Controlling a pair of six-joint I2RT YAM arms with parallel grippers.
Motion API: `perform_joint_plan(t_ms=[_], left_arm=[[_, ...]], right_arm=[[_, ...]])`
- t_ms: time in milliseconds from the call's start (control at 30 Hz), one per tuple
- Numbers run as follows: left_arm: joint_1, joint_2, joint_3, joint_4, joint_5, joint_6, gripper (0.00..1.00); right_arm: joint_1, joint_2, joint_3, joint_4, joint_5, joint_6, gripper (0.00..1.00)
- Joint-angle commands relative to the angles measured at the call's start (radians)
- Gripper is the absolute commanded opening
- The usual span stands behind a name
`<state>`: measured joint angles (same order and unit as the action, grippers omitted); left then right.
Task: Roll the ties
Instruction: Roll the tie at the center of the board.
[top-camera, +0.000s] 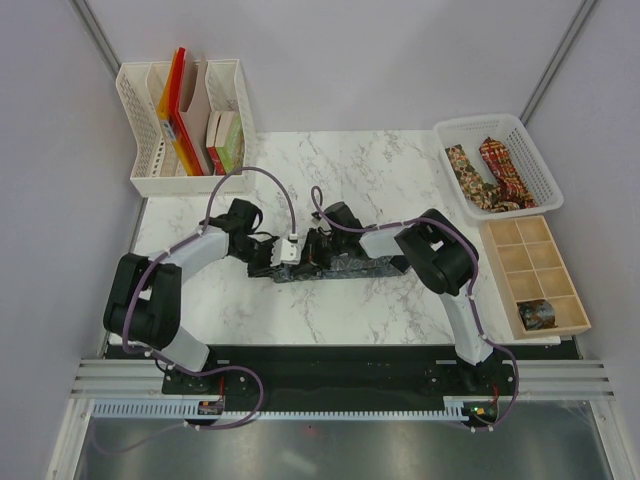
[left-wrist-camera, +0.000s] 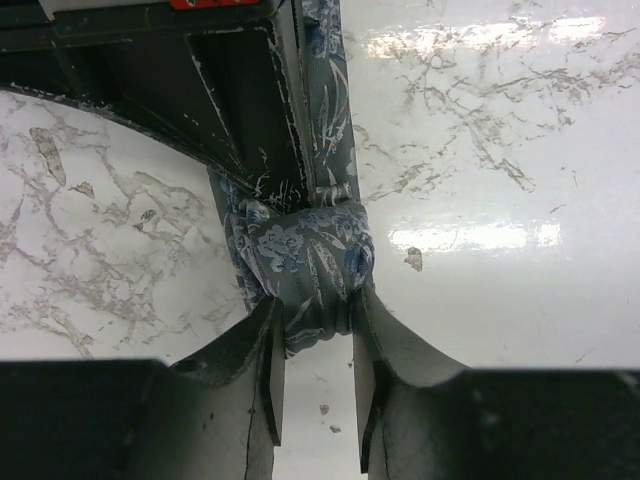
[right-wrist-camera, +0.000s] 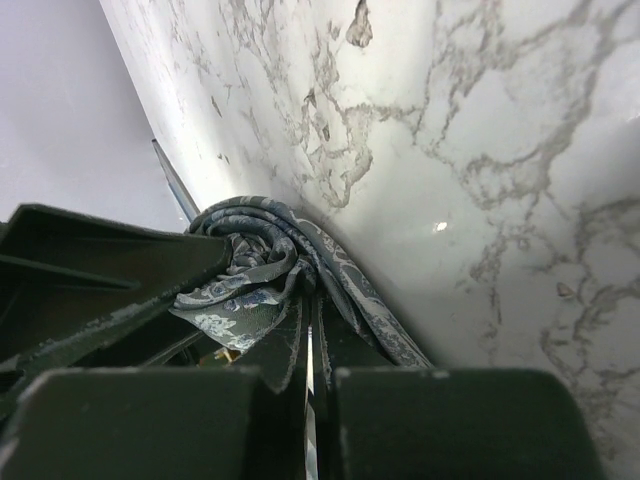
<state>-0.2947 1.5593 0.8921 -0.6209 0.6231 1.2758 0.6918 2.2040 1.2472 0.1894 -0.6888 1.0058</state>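
Observation:
A dark grey-blue tie (top-camera: 365, 267) lies across the middle of the marble table, its left end wound into a small roll (left-wrist-camera: 310, 250). My left gripper (left-wrist-camera: 315, 320) is shut on the near end of that roll, a finger (left-wrist-camera: 265, 360) pressing on each side. My right gripper (right-wrist-camera: 310, 295) is shut, with the rolled tie (right-wrist-camera: 250, 240) bunched at its tips and apparently pinched there. Both grippers meet at the roll, the left gripper (top-camera: 285, 255) beside the right gripper (top-camera: 318, 248). A brown-gold tie (top-camera: 462, 165) and a red tie (top-camera: 503, 170) lie in the basket.
A white basket (top-camera: 530, 150) stands at the back right. In front of it is a wooden compartment box (top-camera: 530, 262) with one rolled tie (top-camera: 536, 313) in a near cell. A white file rack (top-camera: 140, 130) with coloured books stands at the back left.

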Motion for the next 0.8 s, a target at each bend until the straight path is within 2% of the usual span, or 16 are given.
perform_joint_plan(t_ms=[0,200,333,467,567,667,767], left_arm=[[-0.056,-0.033,0.053,-0.019,0.021,-0.073,0.28],[-0.144,0.031,0.077,-0.023,-0.034,-0.168,0.27],[-0.155,0.111,0.129,-0.011,-0.059,-0.237,0.35],[-0.166,0.165,0.159,-0.008,-0.105,-0.262,0.38],[-0.172,0.202,0.148,-0.026,-0.158,-0.24,0.31],[-0.172,0.237,0.145,-0.075,-0.195,-0.204,0.26],[-0.17,0.257,0.142,-0.092,-0.217,-0.196,0.23]], right_arm=[[0.021,0.042,-0.058,-0.056,0.121,0.016,0.0],[0.034,0.04,-0.054,-0.021,0.118,0.051,0.0],[0.035,0.026,-0.058,-0.004,0.11,0.059,0.0],[0.035,0.016,-0.061,-0.002,0.095,0.062,0.0],[0.028,-0.003,-0.049,-0.022,0.078,0.045,0.1],[0.006,-0.033,-0.038,-0.056,0.06,0.016,0.25],[-0.02,-0.066,-0.029,-0.11,0.041,-0.015,0.33]])
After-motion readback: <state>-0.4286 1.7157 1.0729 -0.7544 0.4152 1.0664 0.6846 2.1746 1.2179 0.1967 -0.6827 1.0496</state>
